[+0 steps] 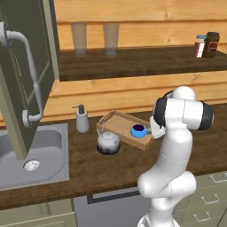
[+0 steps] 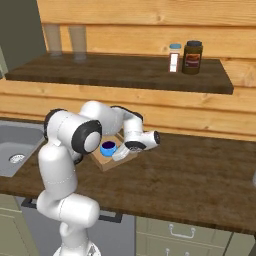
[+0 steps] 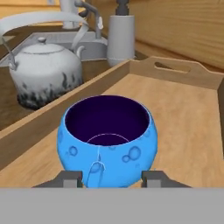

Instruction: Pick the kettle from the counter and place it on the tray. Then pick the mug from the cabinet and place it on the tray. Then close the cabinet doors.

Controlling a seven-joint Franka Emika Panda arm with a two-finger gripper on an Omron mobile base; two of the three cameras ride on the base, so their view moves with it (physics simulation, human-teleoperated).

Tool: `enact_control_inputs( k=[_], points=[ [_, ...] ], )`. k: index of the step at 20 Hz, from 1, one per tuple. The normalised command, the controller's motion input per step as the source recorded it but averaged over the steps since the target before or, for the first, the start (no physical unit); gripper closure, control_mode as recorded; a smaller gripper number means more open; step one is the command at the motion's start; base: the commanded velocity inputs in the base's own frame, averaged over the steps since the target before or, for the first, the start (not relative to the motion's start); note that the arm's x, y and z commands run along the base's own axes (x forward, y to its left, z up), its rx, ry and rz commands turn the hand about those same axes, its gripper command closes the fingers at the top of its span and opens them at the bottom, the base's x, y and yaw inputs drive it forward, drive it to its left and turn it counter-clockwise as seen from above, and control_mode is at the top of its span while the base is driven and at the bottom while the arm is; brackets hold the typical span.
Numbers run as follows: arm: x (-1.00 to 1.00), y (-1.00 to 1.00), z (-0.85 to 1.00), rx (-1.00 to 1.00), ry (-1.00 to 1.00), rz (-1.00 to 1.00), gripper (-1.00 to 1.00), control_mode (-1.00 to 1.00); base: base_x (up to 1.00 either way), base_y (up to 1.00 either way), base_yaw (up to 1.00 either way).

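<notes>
Left base view, left to right: open cabinet door (image 1: 24,80) with curved silver bar handle (image 1: 27,73) swung out at far left, above the steel sink (image 1: 33,155) set in the dark wood counter (image 1: 111,170). Soap pump bottle (image 1: 82,119) stood just right of the sink, near the wall. Kettle (image 1: 108,141) sat on the counter, right of the bottle, touching or just beside the near-left rim of the tray (image 1: 117,120), not inside it. Blue mug (image 1: 138,131) rested upright on the tray floor, toward its right end. White arm rose at lower right, elbow covering the tray's right edge. On the shelf (image 1: 142,62) above: two translucent glasses (image 1: 95,37) at left, two jars (image 1: 207,45) at far right.

Hand view: end effector (image 3: 111,178) sat low behind the mug, fingertips (image 3: 70,178) spread to either side of its handle, apparently not squeezing it; contact could not be told. Mug handle pointed toward the camera. Kettle was beyond the tray rim to the left, bottle farther back.
</notes>
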Motion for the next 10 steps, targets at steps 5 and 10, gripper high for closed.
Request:
enact_control_inputs(
  k=[5,10],
  points=[
    [-0.11,-0.11,0.04,0.00,0.00,0.00,-1.00,-1.00,0.00,0.00,0.00],
    [-0.33,-0.02,0.29,0.00,0.00,0.00,-1.00,-1.00,0.00,0.00,0.00]
  ],
)
